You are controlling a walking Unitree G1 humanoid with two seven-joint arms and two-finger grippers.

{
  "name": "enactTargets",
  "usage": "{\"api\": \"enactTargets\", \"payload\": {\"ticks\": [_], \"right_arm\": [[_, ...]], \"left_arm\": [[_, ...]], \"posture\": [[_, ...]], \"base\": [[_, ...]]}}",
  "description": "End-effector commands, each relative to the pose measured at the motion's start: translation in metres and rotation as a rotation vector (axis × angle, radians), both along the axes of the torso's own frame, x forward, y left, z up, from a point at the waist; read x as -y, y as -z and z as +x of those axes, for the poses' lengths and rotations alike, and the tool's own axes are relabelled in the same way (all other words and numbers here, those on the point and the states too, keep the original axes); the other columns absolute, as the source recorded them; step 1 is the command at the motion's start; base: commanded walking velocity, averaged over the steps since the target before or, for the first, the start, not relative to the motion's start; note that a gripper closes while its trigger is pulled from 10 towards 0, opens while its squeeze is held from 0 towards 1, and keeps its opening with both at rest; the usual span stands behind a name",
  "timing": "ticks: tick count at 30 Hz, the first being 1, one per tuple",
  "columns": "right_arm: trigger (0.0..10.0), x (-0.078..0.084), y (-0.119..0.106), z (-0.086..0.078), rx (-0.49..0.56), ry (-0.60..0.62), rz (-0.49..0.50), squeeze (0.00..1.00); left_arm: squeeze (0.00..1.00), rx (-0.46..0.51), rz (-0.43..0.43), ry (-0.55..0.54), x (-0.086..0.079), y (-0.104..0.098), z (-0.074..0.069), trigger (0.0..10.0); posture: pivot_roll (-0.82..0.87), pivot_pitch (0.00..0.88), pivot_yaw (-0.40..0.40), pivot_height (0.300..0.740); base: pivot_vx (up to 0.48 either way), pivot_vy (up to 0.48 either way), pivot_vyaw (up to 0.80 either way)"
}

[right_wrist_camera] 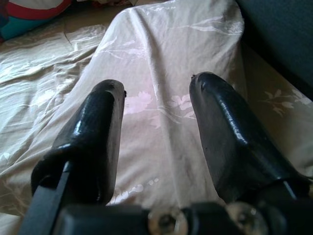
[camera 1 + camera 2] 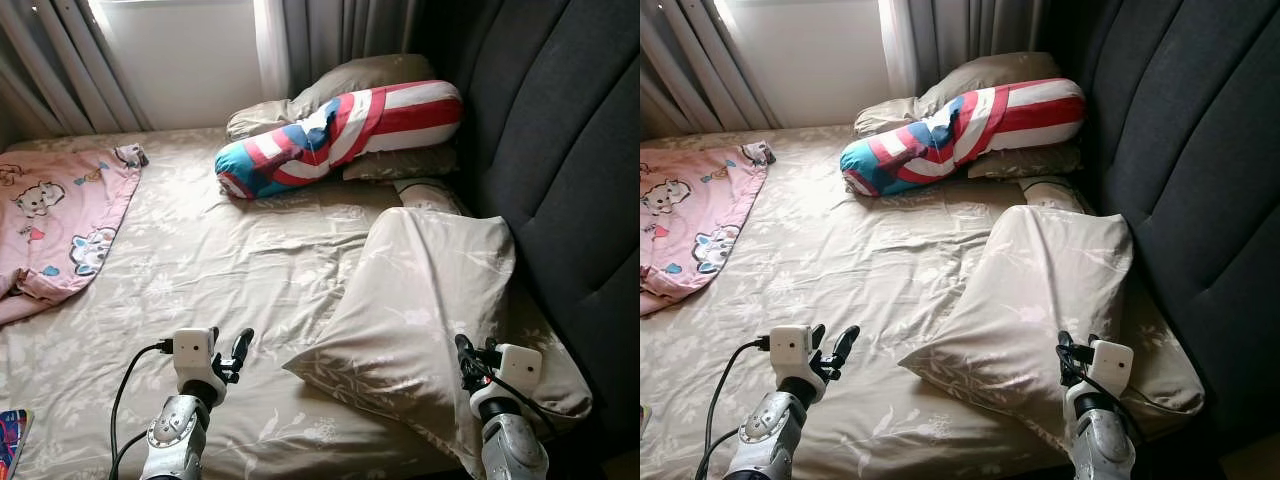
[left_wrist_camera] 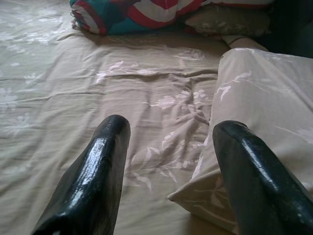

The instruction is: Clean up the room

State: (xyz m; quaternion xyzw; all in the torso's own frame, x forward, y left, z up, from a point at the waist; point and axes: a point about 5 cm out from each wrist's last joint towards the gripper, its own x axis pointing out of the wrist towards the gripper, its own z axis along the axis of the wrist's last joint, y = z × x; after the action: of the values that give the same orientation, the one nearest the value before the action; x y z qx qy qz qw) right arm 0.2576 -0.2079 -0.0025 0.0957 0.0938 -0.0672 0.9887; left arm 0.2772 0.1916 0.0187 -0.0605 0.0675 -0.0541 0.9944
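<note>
Pillow (image 2: 420, 300): beige, floral, rumpled.

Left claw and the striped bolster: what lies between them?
Only rumpled beige sheet between left claw and striped bolster, in the left eye view.

We see a beige floral pillow (image 2: 420, 300) at lower right, propped tilted against the dark headboard (image 2: 560, 150); a red, white and blue bolster (image 2: 335, 135) lies at upper centre.
</note>
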Motion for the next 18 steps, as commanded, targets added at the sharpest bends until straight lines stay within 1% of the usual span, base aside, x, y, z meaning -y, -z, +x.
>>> {"api": "enactTargets", "payload": {"ticks": [1, 2, 7, 11, 13, 15, 18], "right_arm": [[10.0, 0.0012, -0.0036, 0.0035, 0.008, 0.001, -0.006, 0.0], [10.0, 0.0024, -0.0046, 0.004, 0.013, 0.014, -0.012, 0.0], [10.0, 0.0004, -0.0049, 0.0034, 0.02, 0.013, -0.017, 0.0], [10.0, -0.0011, -0.0035, 0.0027, 0.01, 0.014, -0.016, 0.0], [10.0, -0.0019, -0.0019, 0.0028, -0.011, 0.008, -0.025, 0.0], [10.0, -0.0022, -0.0009, 0.0031, -0.026, 0.004, -0.039, 0.0], [10.0, -0.0021, -0.0012, 0.0035, -0.025, 0.002, -0.043, 0.0]], "left_arm": [[0.0, 0.013, -0.009, 0.007, 0.0018, -0.0055, 0.0059, 10.0], [0.0, 0.018, -0.011, 0.001, 0.0021, -0.0077, 0.0086, 10.0], [0.0, 0.021, -0.015, -0.006, 0.0007, -0.0088, 0.0093, 10.0], [0.0, 0.015, -0.013, -0.007, -0.0005, -0.0078, 0.0082, 10.0], [0.0, 0.012, -0.013, -0.005, 0.0001, -0.0073, 0.0079, 10.0], [0.0, 0.011, -0.013, -0.002, 0.0016, -0.0069, 0.0077, 10.0], [0.0, 0.011, -0.013, -0.002, 0.0021, -0.0068, 0.0078, 10.0]], "posture": [[-0.01, 0.0, -0.018, 0.71], [0.0, 0.0, -0.02, 0.71], [0.0, 0.0, -0.017, 0.71], [0.0, 0.0, -0.018, 0.71], [0.0, 0.0, -0.018, 0.71], [0.0, 0.0, -0.018, 0.695], [0.0, 0.0, -0.018, 0.685]], "base": [[0.0, 0.0, 0.0], [0.0, 0.0, 0.0], [0.0, 0.0, 0.0], [0.0, 0.0, 0.0], [0.0, 0.0, 0.0], [0.0, 0.0, 0.0], [0.0, 0.0, 0.0]]}}
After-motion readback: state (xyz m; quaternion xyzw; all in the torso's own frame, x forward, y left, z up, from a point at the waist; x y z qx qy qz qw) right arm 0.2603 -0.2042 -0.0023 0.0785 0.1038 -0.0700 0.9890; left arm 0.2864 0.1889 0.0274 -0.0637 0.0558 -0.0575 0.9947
